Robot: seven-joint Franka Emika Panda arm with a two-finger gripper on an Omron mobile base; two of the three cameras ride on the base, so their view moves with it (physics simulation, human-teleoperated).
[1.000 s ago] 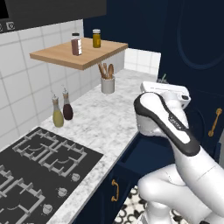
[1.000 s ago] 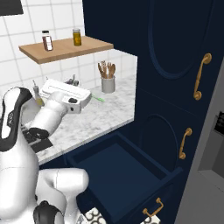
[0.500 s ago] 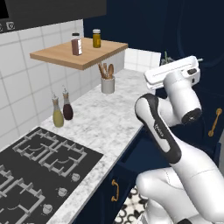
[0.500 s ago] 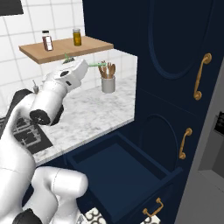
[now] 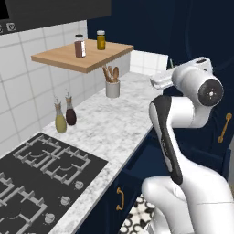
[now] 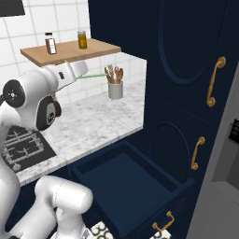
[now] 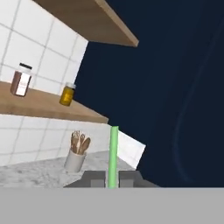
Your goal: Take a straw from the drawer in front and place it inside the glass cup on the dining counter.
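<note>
- Two dark fingertips [image 7: 94, 178] of mine sit clenched on the straw [image 7: 113, 156], one on each side of it, so my jaws are grasping it near its lower end.
- Seen from the hand, the light-green straw stands straight up between the tips, against the white tiled wall and the marbled surface.
- From the right base camera the straw [image 6: 95, 74] pokes out level from my hand, pointing toward the crock of wooden spoons [image 6: 115, 82], well above the marbled surface [image 6: 93, 126].
- Below and to the right, the navy drawer [image 6: 135, 186] stands pulled open.
- On the wooden shelf [image 5: 87, 57] stand a brown jar [image 5: 80, 46] and a yellow jar [image 5: 101, 39], apart from each other.
- Two bottles [image 5: 65, 115] stand side by side on the surface near the tiled wall, just beyond the black hob [image 5: 41, 178].
</note>
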